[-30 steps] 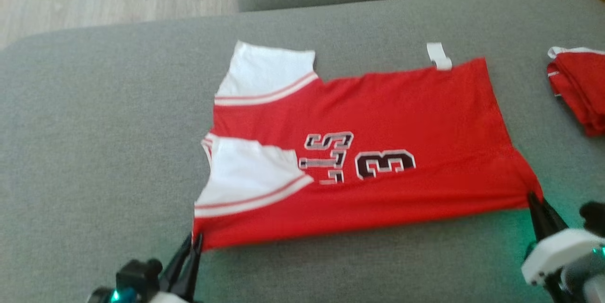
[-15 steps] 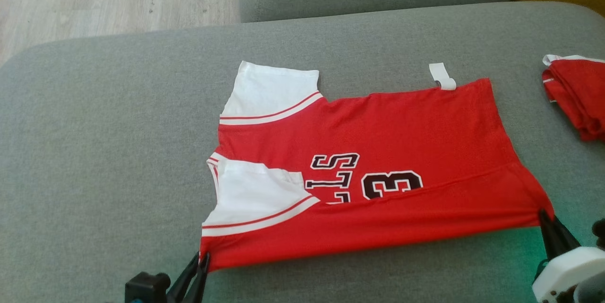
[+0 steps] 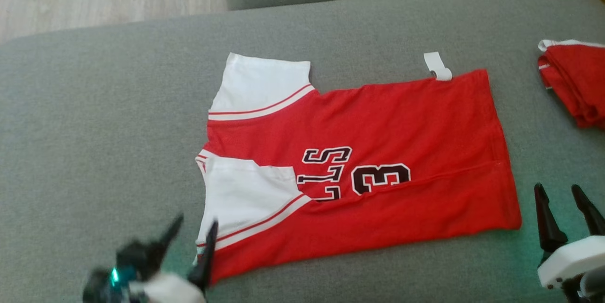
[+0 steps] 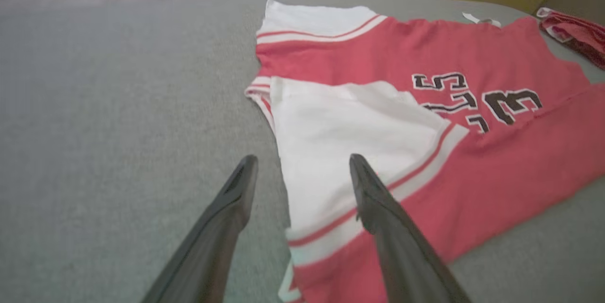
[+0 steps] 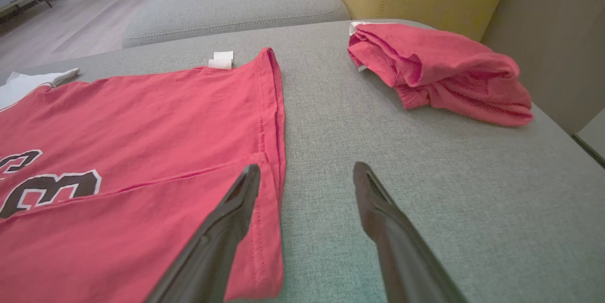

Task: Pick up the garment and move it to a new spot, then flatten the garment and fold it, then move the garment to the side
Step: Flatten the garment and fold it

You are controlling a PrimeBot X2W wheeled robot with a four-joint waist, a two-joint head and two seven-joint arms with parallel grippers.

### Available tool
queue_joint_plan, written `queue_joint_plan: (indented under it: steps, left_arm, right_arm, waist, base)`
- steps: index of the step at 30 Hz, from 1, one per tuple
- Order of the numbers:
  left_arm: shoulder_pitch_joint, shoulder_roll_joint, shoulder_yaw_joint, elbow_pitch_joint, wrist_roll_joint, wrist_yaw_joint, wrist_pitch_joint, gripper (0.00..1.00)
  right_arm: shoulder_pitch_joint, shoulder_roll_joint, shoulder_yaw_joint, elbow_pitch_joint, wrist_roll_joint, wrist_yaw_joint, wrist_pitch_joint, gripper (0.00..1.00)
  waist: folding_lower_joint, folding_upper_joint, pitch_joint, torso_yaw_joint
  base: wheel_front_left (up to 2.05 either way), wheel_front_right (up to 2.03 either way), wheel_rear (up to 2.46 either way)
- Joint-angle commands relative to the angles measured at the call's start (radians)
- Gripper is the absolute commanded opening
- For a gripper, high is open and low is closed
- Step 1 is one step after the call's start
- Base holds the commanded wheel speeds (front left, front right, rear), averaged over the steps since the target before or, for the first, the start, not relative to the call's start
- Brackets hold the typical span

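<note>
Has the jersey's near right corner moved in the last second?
Yes. Measured against the folded red garment at the right, the jersey's corner has dropped nearer the robot and slightly left, and now lies beside the open right gripper.

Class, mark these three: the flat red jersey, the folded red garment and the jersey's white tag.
red jersey (image 3: 401,118), head view, plain red cloth above the number
folded red garment (image 5: 439,71), right wrist view, its top fold
white tag (image 3: 437,65), head view, middle of the strip

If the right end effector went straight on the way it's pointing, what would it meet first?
The right end effector would probably meet the bare grey cushion, between the jersey and the folded red garment; depth is unclear.
</note>
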Motion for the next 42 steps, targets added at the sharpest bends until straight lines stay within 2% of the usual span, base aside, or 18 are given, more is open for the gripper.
queue_joint_plan:
  steps: [1, 5, 11, 14, 15, 19, 23, 28, 32, 41, 42]
  left_arm:
    - [-0.090, 0.039, 0.058, -0.044, 0.003, -0.008, 0.010, 1.00]
    - [-0.237, 0.094, 0.076, -0.069, 0.021, -0.052, 0.085, 1.00]
    - [-0.523, 0.149, 0.092, -0.026, 0.000, -0.176, 0.250, 1.00]
    - [-0.661, 0.147, 0.088, 0.034, -0.039, -0.245, 0.352, 1.00]
    - [-0.661, 0.147, 0.088, 0.034, -0.039, -0.245, 0.352, 1.00]
    - [-0.818, 0.135, 0.078, 0.136, -0.099, -0.302, 0.489, 1.00]
    - [-0.941, 0.128, 0.061, 0.234, -0.125, -0.324, 0.592, 1.00]
    - [-1.029, 0.137, 0.038, 0.352, -0.132, -0.336, 0.661, 1.00]
    - [-1.062, 0.156, 0.019, 0.437, -0.121, -0.341, 0.679, 1.00]
    - [-1.066, 0.184, -0.011, 0.523, -0.101, -0.344, 0.672, 1.00]
    - [-1.066, 0.185, -0.013, 0.528, -0.103, -0.344, 0.673, 0.93]
  right_arm:
    - [-0.023, -0.016, 0.015, -0.040, -0.010, 0.007, -0.014, 1.00]
    - [-0.045, -0.010, 0.029, -0.068, -0.020, 0.007, -0.014, 1.00]
    - [-0.099, -0.002, 0.053, -0.109, -0.038, 0.007, -0.004, 1.00]
    - [-0.124, 0.007, 0.062, -0.130, -0.048, 0.007, -0.002, 1.00]
    - [-0.124, 0.007, 0.062, -0.130, -0.048, 0.007, -0.002, 1.00]
    - [-0.147, 0.023, 0.078, -0.151, -0.060, 0.007, 0.001, 1.00]
    - [-0.174, 0.034, 0.094, -0.165, -0.065, 0.007, 0.001, 1.00]
    - [-0.210, 0.047, 0.120, -0.163, -0.067, 0.007, -0.004, 1.00]
    - [-0.233, 0.058, 0.132, -0.154, -0.066, 0.007, -0.017, 1.00]
    - [-0.243, 0.070, 0.137, -0.137, -0.066, 0.007, -0.034, 1.00]
    - [-0.243, 0.070, 0.137, -0.136, -0.066, 0.007, -0.036, 1.00]
  waist:
    - [0.0000, 0.0000, 0.016, -0.007]
    - [0.0000, 0.0000, 0.059, -0.021]
    - [0.0000, 0.0000, 0.144, -0.050]
    - [0.0000, 0.0000, 0.186, -0.067]
    - [0.0000, 0.0000, 0.186, -0.067]
    - [0.0000, 0.0000, 0.238, -0.096]
    - [0.0000, 0.0000, 0.289, -0.130]
    - [0.0000, 0.0000, 0.334, -0.179]
    - [0.0000, 0.0000, 0.359, -0.221]
    - [0.0000, 0.0000, 0.374, -0.264]
    - [0.0000, 0.0000, 0.374, -0.266]
  base:
    - [0.00, 0.00, 0.00]
    - [0.00, 0.00, 0.00]
    - [0.00, 0.00, 0.00]
    - [0.00, 0.00, 0.00]
    - [0.00, 0.00, 0.00]
    - [0.00, 0.00, 0.00]
    - [0.00, 0.00, 0.00]
    - [0.00, 0.00, 0.00]
    - [0.00, 0.00, 0.00]
    - [0.00, 0.00, 0.00]
    - [0.00, 0.00, 0.00]
